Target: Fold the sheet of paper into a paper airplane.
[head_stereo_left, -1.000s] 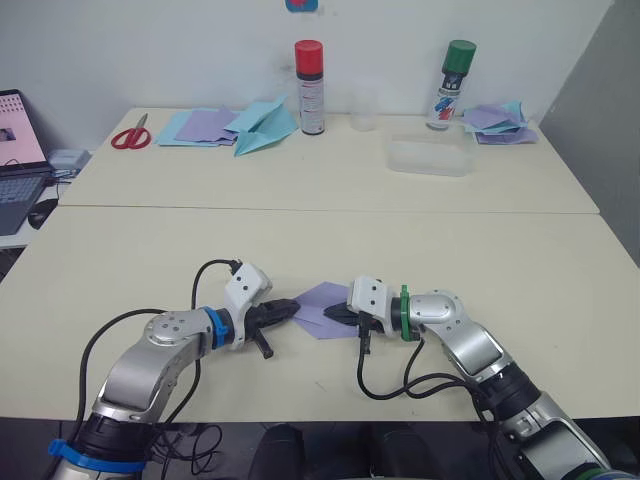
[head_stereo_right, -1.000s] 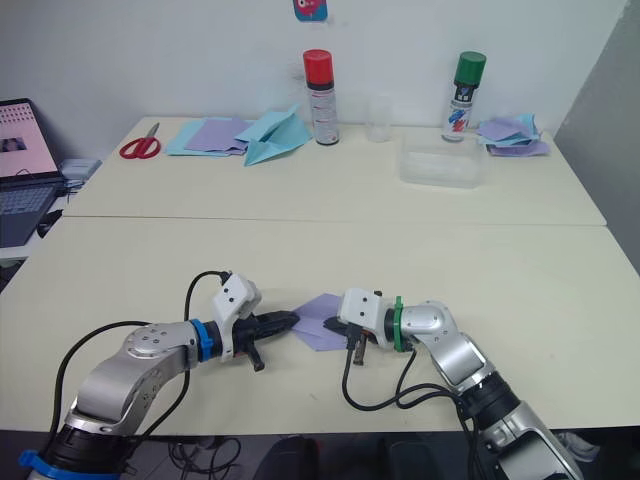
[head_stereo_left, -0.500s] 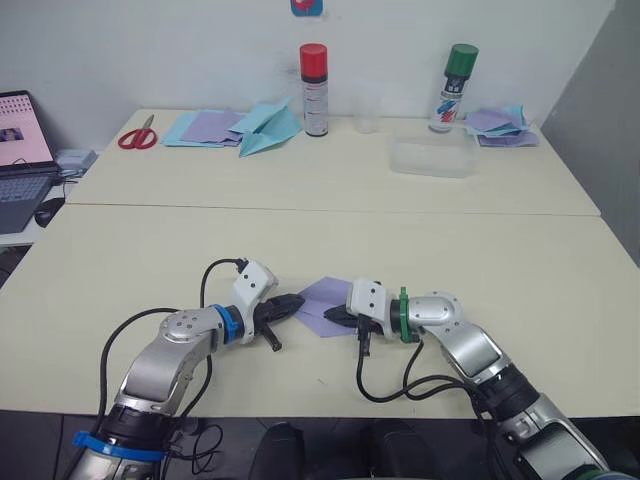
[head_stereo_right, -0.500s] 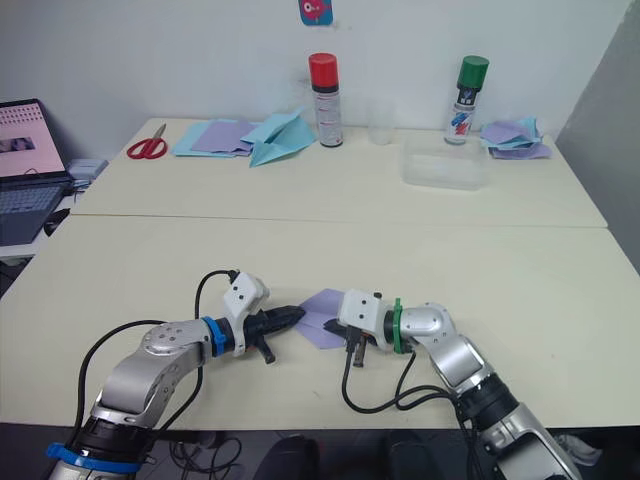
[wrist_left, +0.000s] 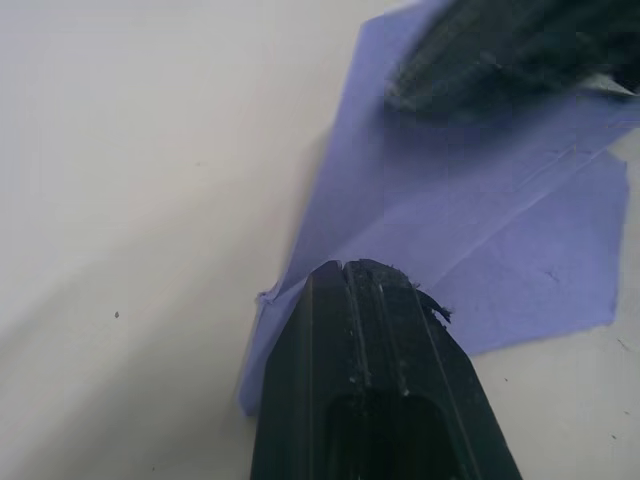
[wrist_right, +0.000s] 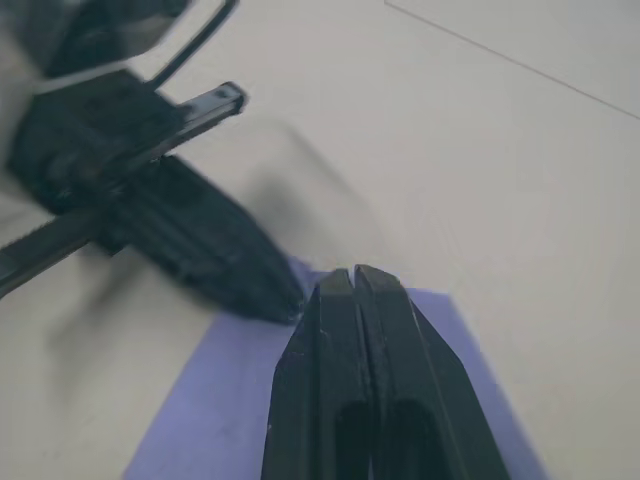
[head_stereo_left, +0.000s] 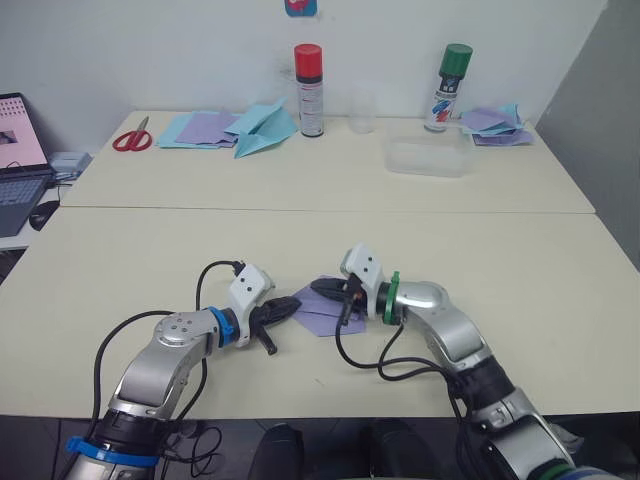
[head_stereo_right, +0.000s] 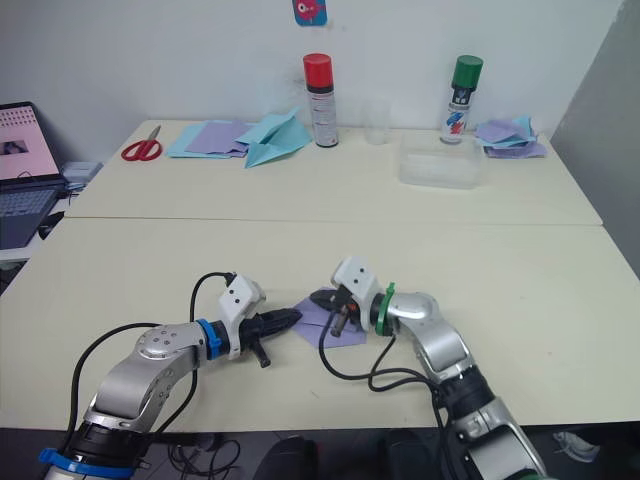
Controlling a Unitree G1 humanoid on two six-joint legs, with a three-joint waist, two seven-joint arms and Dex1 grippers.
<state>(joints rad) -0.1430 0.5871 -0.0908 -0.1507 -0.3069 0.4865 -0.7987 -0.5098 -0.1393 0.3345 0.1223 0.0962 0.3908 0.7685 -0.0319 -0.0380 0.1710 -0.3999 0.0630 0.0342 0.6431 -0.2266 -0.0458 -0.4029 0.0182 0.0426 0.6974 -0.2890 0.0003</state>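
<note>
Two tools work at the near bench. The left tool (head_stereo_left: 289, 305) has its two fingers pressed together, tips resting on the left corner of the sheet of paper (head_stereo_left: 322, 318); in the left wrist view the tips lie on the paper's surface, nothing pinched between them. The right tool (head_stereo_left: 318, 288) also has its fingers closed flat against each other, and hangs just above the sheet's far edge, its tip near the left tool's.

The sheet of paper — one piece, lavender, creased into a pointed shape — lies flat on the near bench (head_stereo_left: 150, 260) between the two tools.

On the far bench (head_stereo_left: 340, 170) stand two spray cans: one with a red cap (head_stereo_left: 309, 90), one with a green cap (head_stereo_left: 449, 87); their labels cannot be read. Between them is one clear cup (head_stereo_left: 361, 112), and nearer, one clear plastic box (head_stereo_left: 428, 157). There is one pair of red scissors (head_stereo_left: 130, 135), one light-blue paper airplane (head_stereo_left: 263, 127) on a pile of sheets (head_stereo_left: 200, 128), and a second pile (head_stereo_left: 492, 125) at the right. One laptop (head_stereo_left: 20, 150) sits at the far left.
</note>
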